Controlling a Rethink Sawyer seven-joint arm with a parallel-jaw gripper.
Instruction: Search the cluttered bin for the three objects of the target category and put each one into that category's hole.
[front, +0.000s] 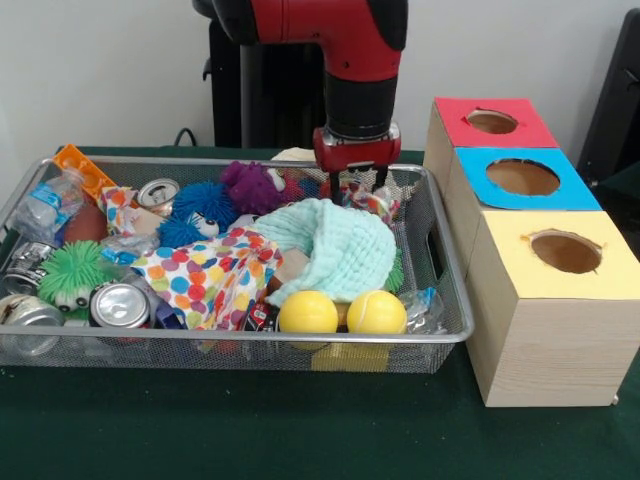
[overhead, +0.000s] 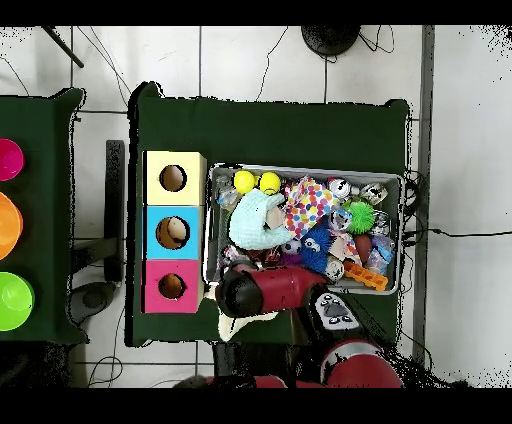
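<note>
Gripper (front: 357, 183) lowered into upper middle of front view, at far side of wire mesh bin (front: 452, 300); fingers at the clutter, plainly apart. Bin fills left and centre, holding mint knitted cloth (front: 335, 248), polka-dot fabric (front: 205, 278), two yellow balls (front: 308, 313) at near rim, purple fuzzy toy (front: 252, 186). At right, red-topped box (front: 494, 122), blue-topped box (front: 524, 178), yellow-topped box (front: 563, 252), each holed.
</note>
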